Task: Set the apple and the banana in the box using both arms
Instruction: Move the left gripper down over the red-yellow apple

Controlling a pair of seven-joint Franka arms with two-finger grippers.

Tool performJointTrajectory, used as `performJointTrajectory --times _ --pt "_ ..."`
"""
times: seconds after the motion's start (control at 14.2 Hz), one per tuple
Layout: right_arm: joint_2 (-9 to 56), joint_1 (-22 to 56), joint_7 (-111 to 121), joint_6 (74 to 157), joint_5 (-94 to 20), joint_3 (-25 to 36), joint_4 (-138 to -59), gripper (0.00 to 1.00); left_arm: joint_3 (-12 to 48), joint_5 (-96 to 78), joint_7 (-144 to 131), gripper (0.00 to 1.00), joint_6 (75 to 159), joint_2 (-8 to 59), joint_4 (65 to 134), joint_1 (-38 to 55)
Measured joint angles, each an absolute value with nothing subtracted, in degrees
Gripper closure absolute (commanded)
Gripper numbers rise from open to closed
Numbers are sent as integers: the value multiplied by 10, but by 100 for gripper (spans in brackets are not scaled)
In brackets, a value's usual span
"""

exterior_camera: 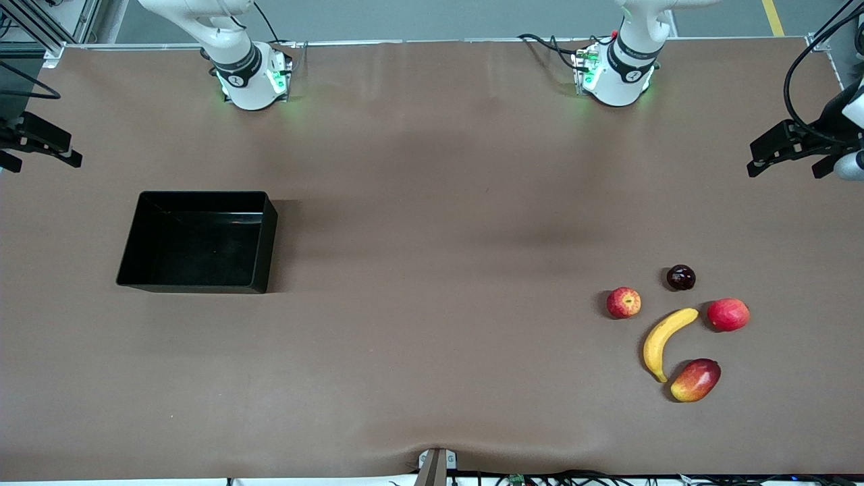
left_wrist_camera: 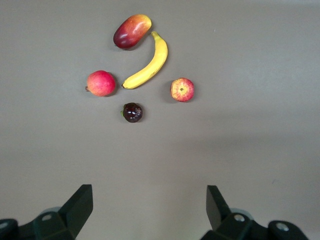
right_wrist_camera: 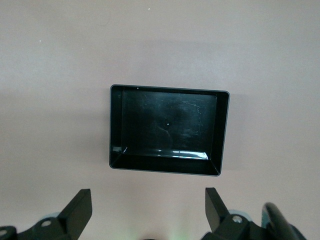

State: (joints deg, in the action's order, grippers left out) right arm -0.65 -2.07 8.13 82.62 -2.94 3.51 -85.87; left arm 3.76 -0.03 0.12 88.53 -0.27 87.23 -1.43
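left gripper (exterior_camera: 790,155) frame right edge, fingers apart | right gripper (exterior_camera: 40,145) left edge, fingers apart | apple (exterior_camera: 623,302), banana (exterior_camera: 665,341) lower right on table | box (exterior_camera: 135,237) left, empty | risk: lookalike red fruit (exterior_camera: 728,314) beside banana invites wrong pick

Box (exterior_camera: 138,237) sits alone toward the right arm's end, approach open on every side. Banana (exterior_camera: 665,339) is hemmed by apple (exterior_camera: 623,302), mango (exterior_camera: 696,380), pinkish-red fruit (exterior_camera: 728,314) and dark fruit (exterior_camera: 681,277); narrow gaps between.

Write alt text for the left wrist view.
Five fruits lie clustered on a brown table: a banana curving between a mango, a pinkish-red fruit and an apple, with a dark plum beside them. The left tool hangs open above.
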Motion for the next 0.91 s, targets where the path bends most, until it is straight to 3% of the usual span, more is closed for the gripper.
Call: performJointTrajectory --times 0.42,0.91 --pt "-6 -21 81 826 -29 35 -859 0 36 0 1 0 886 17 865 -15" --pt "31 -23 81 823 -29 37 -861 0 44 1 -1 0 967 133 877 -9"
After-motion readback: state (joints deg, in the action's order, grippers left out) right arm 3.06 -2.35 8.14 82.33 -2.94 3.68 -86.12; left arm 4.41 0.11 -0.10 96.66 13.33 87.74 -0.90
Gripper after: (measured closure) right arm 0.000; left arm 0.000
